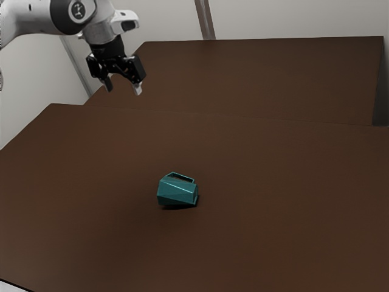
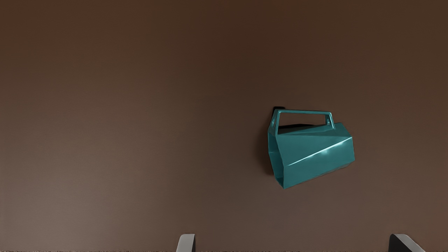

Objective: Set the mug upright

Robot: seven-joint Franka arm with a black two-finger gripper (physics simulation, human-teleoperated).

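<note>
The end effector (image 1: 123, 90) hangs spread and empty above the brown bench (image 1: 292, 237), pale walls (image 1: 292, 18) behind. A round badge (image 1: 78, 10) marks the white arm (image 1: 36, 18). Well apart from the fingers, the teal faceted mug (image 1: 177, 191) lies tipped on the bench, long axis running roughly across the exterior view, handle (image 2: 304, 112) along its flank, mouth open at one end.

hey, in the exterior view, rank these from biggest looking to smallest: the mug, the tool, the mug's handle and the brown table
1. Brown table
2. Tool
3. Mug
4. Mug's handle
This ranks only how large they look there; nearness to the camera may affect tool against mug.
</note>
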